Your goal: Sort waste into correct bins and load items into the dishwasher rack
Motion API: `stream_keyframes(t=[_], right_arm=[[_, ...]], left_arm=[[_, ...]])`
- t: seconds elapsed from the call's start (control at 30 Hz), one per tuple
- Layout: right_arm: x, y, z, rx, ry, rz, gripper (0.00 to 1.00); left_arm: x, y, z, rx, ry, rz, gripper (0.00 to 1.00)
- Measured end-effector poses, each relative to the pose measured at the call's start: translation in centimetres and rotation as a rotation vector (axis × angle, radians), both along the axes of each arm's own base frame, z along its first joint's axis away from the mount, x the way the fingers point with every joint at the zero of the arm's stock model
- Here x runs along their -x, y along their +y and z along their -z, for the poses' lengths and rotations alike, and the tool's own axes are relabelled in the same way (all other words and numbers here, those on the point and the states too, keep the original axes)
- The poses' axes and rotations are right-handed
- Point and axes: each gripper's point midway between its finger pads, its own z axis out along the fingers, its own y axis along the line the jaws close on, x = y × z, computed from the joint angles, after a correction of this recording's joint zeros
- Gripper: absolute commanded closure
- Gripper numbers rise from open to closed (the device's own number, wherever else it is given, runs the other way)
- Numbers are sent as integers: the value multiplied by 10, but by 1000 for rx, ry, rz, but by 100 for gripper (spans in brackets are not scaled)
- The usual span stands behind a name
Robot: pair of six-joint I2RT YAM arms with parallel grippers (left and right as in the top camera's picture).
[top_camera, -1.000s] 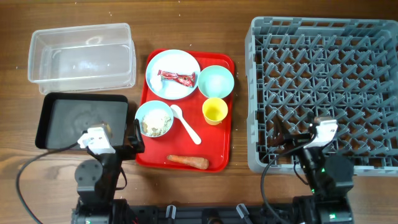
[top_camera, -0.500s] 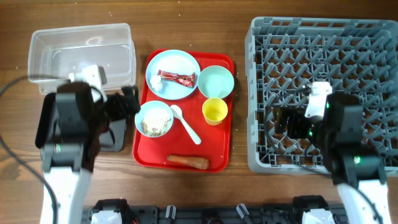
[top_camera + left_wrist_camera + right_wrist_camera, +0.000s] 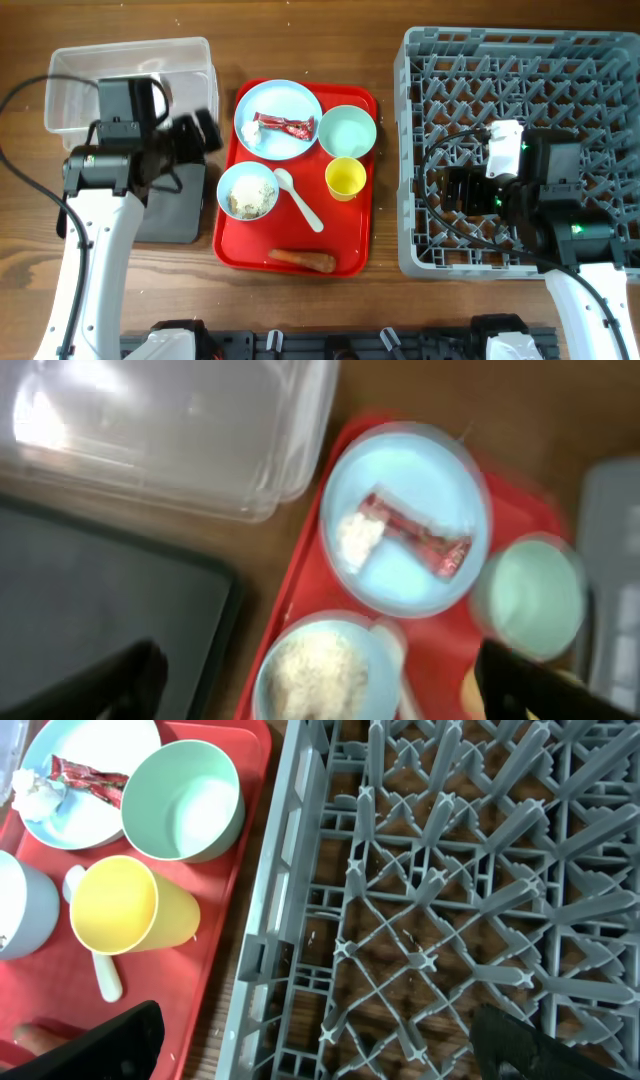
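Note:
On the red tray, a pale blue plate (image 3: 278, 110) holds a red wrapper (image 3: 286, 126) and a white scrap (image 3: 250, 134). Beside it are a pale green bowl (image 3: 347, 130), a yellow cup (image 3: 345, 179), a light blue bowl of beige scraps (image 3: 247, 192), a white spoon (image 3: 300, 200) and a carrot piece (image 3: 302, 260). My left gripper (image 3: 205, 132) is open and empty between the clear tub (image 3: 130, 85) and the plate, above the scraps bowl in its wrist view (image 3: 315, 690). My right gripper (image 3: 450, 190) is open and empty over the rack (image 3: 520, 60) near its left wall (image 3: 310, 1040).
The black tray (image 3: 175, 220) lies below the tub, partly hidden by my left arm. The flat red serving tray (image 3: 352, 255) sits between the bins and the rack. Bare wooden table shows along the front edge.
The left arm rose slightly and moved forward, while the right gripper stayed nearly in place. The left now hangs by the tub and plate, the right over the rack's left part.

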Motion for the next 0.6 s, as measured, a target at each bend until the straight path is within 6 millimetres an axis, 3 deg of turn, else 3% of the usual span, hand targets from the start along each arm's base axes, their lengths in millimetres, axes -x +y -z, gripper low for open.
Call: stream_keyframes(t=[0.1,0.23,0.37,0.53,0.6], right_arm=[[0,0,0,0,0,0,0],[0,0,0,1,1,0,0],[0,0,0,0,1,0,0],[0,0,0,0,1,0,0],[0,0,0,0,1,0,0]], left_arm=[[-25,-18,-7,21,-81,42,0],[-55,-55,29,20,-51,127,3],[-71,-81,99,-8,76,177,8],[-76,-86,149,-21,159,185,11],[-76,-85,157,-26,176,183,14]])
